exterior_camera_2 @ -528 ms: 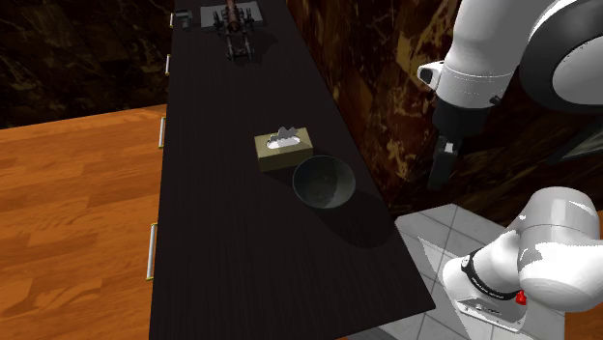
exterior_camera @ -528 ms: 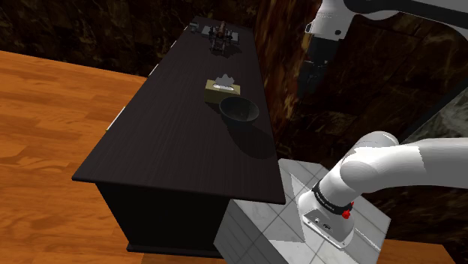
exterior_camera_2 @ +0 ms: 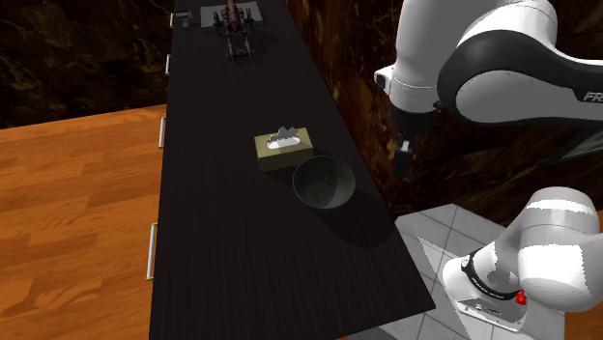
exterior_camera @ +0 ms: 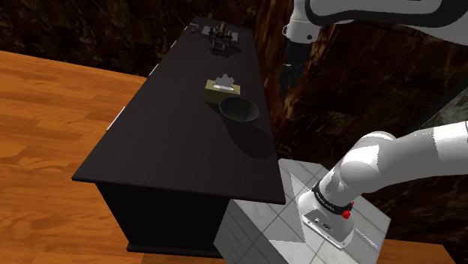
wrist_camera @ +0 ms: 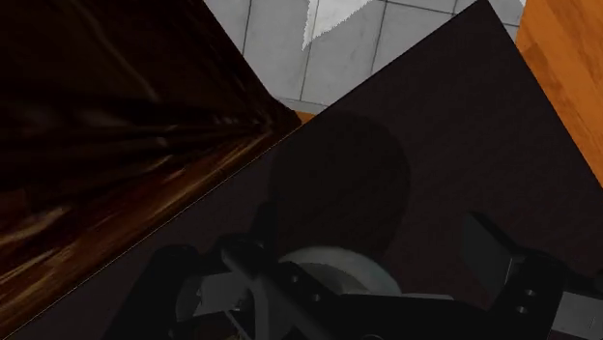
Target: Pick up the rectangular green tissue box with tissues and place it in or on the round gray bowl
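The olive-green tissue box (exterior_camera: 223, 91) (exterior_camera_2: 283, 149), with white tissue poking from its top, rests on the long black table (exterior_camera: 172, 142) (exterior_camera_2: 232, 251). The round dark gray bowl (exterior_camera: 239, 109) (exterior_camera_2: 323, 182) stands just beside it, on the side nearer the stand, and holds nothing. My gripper (exterior_camera: 288, 79) (exterior_camera_2: 401, 159) hangs in the air past the table's wall-side edge, off to the side of the bowl and above table height. In the wrist view its fingers (wrist_camera: 263, 230) stand apart with nothing between them, over the dark tabletop (wrist_camera: 464, 145).
A cluster of small dark objects (exterior_camera: 220, 37) (exterior_camera_2: 232, 34) sits at the table's far end. A brown marbled wall (exterior_camera: 300, 112) (exterior_camera_2: 358, 87) runs close along the table's edge beside the gripper. The tiled stand (exterior_camera: 262, 225) abuts the near end. Wooden floor (exterior_camera_2: 68, 212) lies on the other side.
The arm has swung toward the table, and the gripper now hangs nearer the bowl than half a second ago. Box and bowl have not moved.
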Motion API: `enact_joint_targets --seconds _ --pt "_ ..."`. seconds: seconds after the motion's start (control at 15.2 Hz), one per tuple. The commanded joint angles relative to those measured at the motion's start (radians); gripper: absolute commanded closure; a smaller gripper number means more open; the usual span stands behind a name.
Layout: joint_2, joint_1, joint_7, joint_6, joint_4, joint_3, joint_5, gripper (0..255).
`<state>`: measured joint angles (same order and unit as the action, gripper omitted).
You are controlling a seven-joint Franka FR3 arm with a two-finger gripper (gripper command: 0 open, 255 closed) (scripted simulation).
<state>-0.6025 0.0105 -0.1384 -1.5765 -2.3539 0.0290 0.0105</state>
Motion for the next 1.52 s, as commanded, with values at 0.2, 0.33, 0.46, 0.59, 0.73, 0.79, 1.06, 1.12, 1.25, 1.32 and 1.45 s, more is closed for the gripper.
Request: enact_joint_targets --seconds 0.2,0.33,0.46,0.59,0.73,0.79,1.06,1.12,1.25,1.32,1.45 --pt "0.181 0.008 -0.037 -0.136 0.064 0.022 -0.109 0" --pt "0.253 0.010 -0.042 -0.177 0.100 0.033 -0.151 0" --pt "0.326 0.013 -0.044 -0.213 0.140 0.044 -0.195 0" --pt "0.398 0.014 -0.043 -0.244 0.184 0.054 -0.242 0" --pt "0.471 0.015 -0.039 -0.271 0.233 0.063 -0.291 0" --pt "0.508 0.015 -0.037 -0.282 0.259 0.067 -0.316 0" --pt "0.654 0.008 -0.027 -0.313 0.374 0.079 -0.421 0" --pt "0.691 0.005 -0.024 -0.318 0.406 0.081 -0.448 0" --pt "0.765 -0.004 -0.021 -0.324 0.472 0.082 -0.501 0" --pt "0.802 -0.009 -0.020 -0.326 0.508 0.081 -0.527 0" --pt "0.877 -0.022 -0.020 -0.326 0.581 0.079 -0.578 0"
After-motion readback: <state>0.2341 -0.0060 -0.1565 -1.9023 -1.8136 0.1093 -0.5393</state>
